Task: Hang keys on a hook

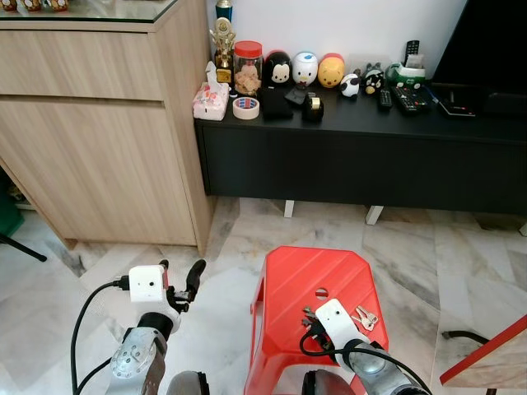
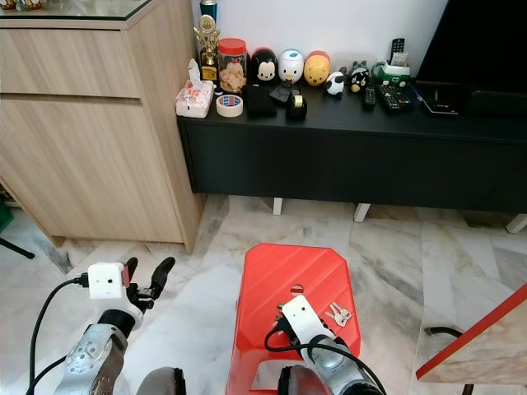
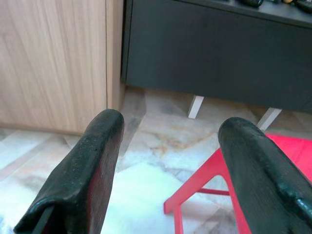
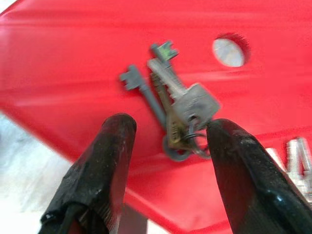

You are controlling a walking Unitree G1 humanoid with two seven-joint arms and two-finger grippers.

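Our right gripper hangs spread over the bunch of dull metal keys lying on the red plastic stool, ready to pinch. Our left gripper idles open. Beyond stands the low black cabinet.

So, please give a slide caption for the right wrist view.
Right end effector, open, poised over a bunch of keys lying on the red stool.

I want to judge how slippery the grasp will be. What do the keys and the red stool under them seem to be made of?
The bunch of dull grey keys looks like metal with a worn matt finish, threaded on a dark ring. The red square-topped stool looks like moulded plastic, smooth and slightly glossy, with soft highlights. The right gripper has its jaws open around the bunch.
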